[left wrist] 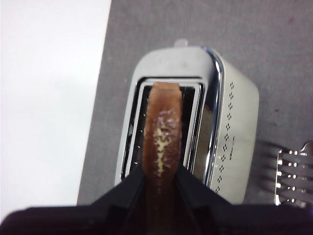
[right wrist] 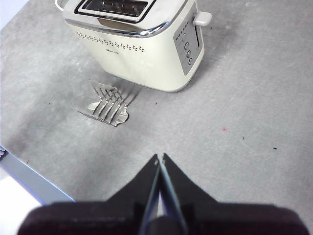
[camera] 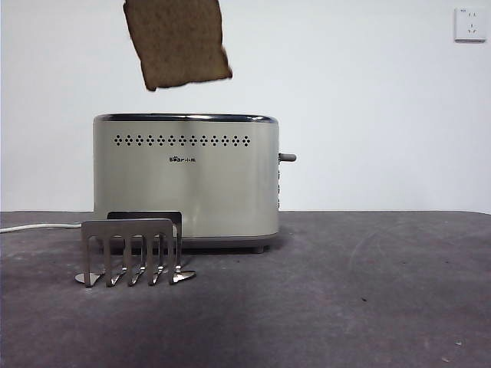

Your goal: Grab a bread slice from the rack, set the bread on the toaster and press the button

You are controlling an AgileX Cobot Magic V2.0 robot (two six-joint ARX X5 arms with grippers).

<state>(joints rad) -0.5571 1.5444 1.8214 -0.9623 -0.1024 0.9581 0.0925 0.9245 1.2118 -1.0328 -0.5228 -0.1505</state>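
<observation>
The brown speckled slice of bread (camera: 178, 42) hangs tilted in the air above the left half of the cream toaster (camera: 186, 180). My left gripper (left wrist: 163, 172) is shut on the slice of bread (left wrist: 163, 129), held edge-on right over the toaster's open slot (left wrist: 166, 88). The gripper itself is out of the front view. The grey metal rack (camera: 133, 251) stands empty in front of the toaster's left end. My right gripper (right wrist: 160, 159) is shut and empty, high above the table, away from the toaster (right wrist: 139, 41) and the rack (right wrist: 108, 104).
The toaster's lever (camera: 287, 157) sticks out of its right end, above a column of round buttons (right wrist: 188, 49). A white cord (camera: 38, 227) runs left from the toaster. A wall socket (camera: 469, 24) is at the top right. A white surface (left wrist: 49, 98) borders the table.
</observation>
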